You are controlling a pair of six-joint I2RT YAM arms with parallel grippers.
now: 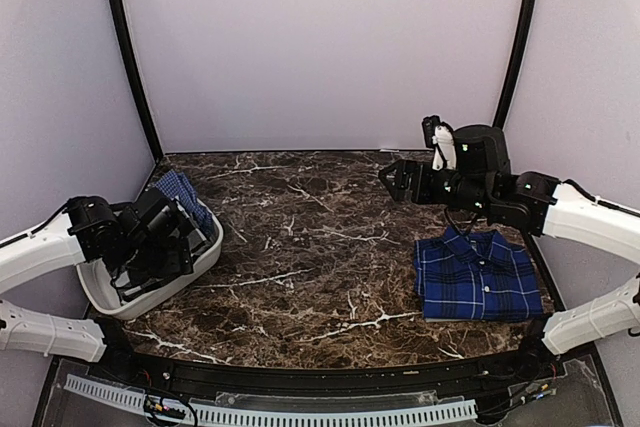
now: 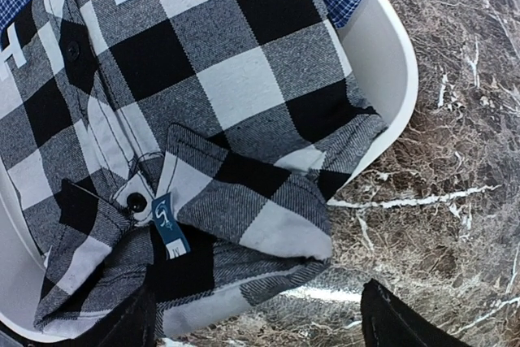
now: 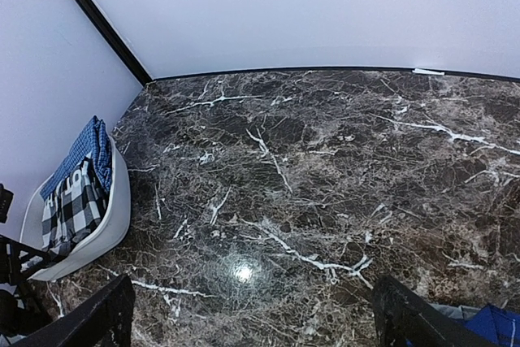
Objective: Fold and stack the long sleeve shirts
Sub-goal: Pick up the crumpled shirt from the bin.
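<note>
A black-and-white checked long sleeve shirt (image 2: 211, 79) with white block lettering lies crumpled in a white basket (image 2: 390, 62). Its buttoned collar, with a small blue tag (image 2: 169, 221), faces my left gripper (image 2: 260, 327). That gripper hangs open just above the collar's edge, a dark finger (image 2: 406, 323) on each side. In the top view it (image 1: 168, 252) dips into the basket (image 1: 205, 259). A dark blue plaid shirt (image 1: 475, 277) lies folded at the table's right. My right gripper (image 1: 392, 177) hovers open above the bare table (image 3: 268, 201), left of that shirt, holding nothing.
A finer blue-and-white checked cloth (image 1: 185, 192) hangs over the basket's far rim, behind the checked shirt. The basket sits at the table's left edge, close to the side wall. Dark marble tabletop (image 1: 310, 237) stretches between basket and folded shirt.
</note>
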